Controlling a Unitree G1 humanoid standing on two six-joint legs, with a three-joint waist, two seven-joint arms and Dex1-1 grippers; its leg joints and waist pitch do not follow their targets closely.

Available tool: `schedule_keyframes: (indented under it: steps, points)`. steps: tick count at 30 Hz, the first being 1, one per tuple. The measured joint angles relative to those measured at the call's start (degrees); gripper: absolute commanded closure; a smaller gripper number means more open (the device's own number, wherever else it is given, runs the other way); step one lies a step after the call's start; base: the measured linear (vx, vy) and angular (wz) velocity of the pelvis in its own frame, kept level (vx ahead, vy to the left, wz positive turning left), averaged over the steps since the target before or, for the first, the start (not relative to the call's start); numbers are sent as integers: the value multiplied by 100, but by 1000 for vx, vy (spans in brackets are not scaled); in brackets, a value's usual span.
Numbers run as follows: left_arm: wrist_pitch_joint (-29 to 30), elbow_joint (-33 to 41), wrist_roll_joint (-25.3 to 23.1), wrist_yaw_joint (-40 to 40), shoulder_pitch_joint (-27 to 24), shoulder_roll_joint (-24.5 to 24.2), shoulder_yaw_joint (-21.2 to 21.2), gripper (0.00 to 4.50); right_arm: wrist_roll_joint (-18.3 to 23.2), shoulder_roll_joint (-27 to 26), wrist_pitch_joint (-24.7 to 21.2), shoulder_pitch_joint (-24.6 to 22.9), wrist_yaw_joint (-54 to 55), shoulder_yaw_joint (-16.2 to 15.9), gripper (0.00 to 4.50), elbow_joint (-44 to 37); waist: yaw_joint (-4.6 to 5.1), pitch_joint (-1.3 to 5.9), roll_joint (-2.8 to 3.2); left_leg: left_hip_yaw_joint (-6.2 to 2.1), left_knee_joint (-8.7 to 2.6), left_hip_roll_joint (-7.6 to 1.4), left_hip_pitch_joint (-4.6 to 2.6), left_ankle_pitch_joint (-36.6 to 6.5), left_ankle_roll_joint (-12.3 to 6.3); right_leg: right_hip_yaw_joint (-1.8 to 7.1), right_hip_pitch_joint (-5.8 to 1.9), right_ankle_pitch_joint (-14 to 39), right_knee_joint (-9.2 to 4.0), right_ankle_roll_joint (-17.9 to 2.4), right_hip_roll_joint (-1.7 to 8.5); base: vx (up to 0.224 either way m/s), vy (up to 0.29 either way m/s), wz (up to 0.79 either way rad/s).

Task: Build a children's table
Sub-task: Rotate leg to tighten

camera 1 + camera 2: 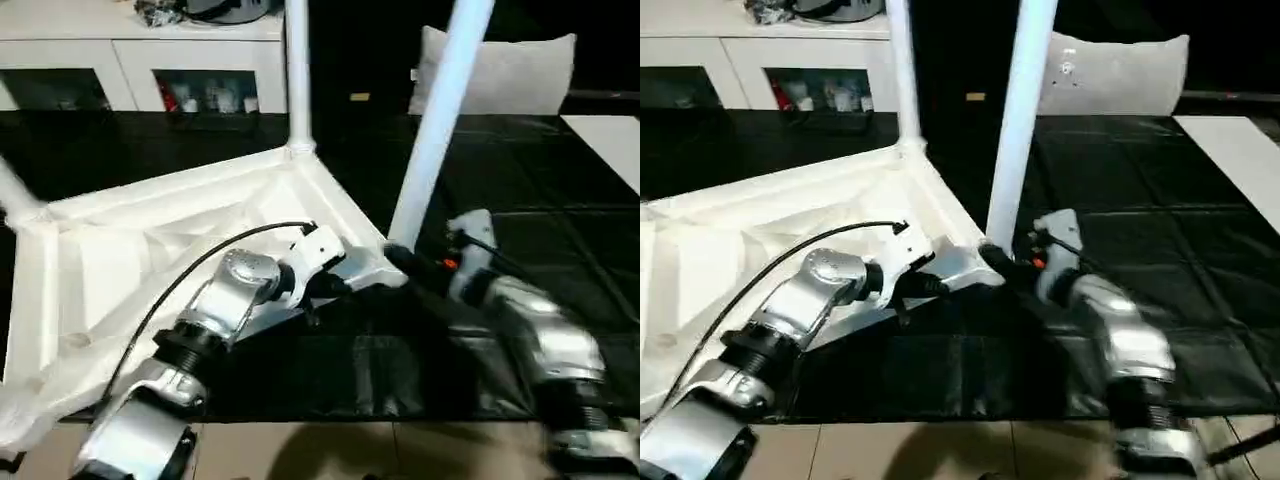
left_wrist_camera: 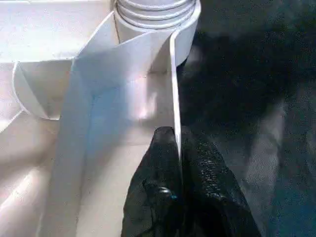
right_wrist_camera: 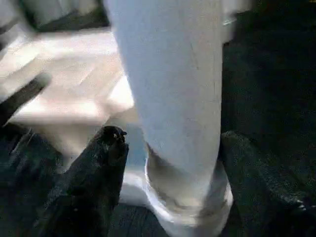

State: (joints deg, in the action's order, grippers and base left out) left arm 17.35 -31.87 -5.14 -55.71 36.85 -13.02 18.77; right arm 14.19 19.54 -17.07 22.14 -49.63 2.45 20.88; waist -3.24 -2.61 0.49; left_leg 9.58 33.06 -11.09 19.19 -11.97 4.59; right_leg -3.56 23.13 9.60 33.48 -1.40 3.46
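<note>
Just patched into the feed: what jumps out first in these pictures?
The white tabletop lies underside up on the black floor mat, a leg already standing upright in its far corner socket. At the near corner, the right gripper straddles the base of a second, tilted leg, its fingers not quite closed on it, while the left gripper pinches the tabletop's thin rim beside that socket.

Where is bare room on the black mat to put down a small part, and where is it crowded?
The black mat lies bare between the tilted leg and the grey cushion. Crowded: the tabletop corner, where the left gripper pinches the rim and the right gripper straddles that leg.
</note>
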Motion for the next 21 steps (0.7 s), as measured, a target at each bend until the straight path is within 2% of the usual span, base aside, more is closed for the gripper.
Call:
schedule_keyframes:
  steps: [7,11,14,15,18,21]
  points:
    - [-672,106,36,-981,-99,-609,217,450,117,628,385,-71,-1451,-315,88,-29,-48,-2,-1,-2,5,-3,13,0,0,-10,1,3,-2,-4,4,0,0,0]
    - [-971,218,123,-1681,-168,-923,378,450,222,933,545,-71,-2117,-300,88,-29,-184,-2,-2,2,9,-4,10,0,0,-11,-1,2,-1,-5,4,0,0,0]
    - [-1277,226,139,-2109,-163,-1070,513,450,377,1056,540,-71,-2743,-529,88,-78,-224,-1,-1,2,11,-4,10,0,0,-11,-2,2,1,-5,5,0,0,0]
    - [-1321,226,154,-2211,-163,-1091,537,450,397,1098,540,-71,-2898,-564,115,-96,-240,-1,-1,2,12,-4,11,0,0,-11,-3,2,1,-5,5,0,0,0]
    - [-1406,226,156,-2379,-159,-1120,584,450,423,1153,537,-71,-3190,-666,123,-178,-290,-1,-2,2,15,-4,9,0,1,-11,-4,2,2,-6,6,0,0,0]
    - [-1465,225,165,-2513,-151,-1122,624,450,434,1196,528,-86,-3466,-839,164,-225,-329,-1,-2,2,16,-4,9,0,1,-11,-5,2,3,-6,6,0,0,0]
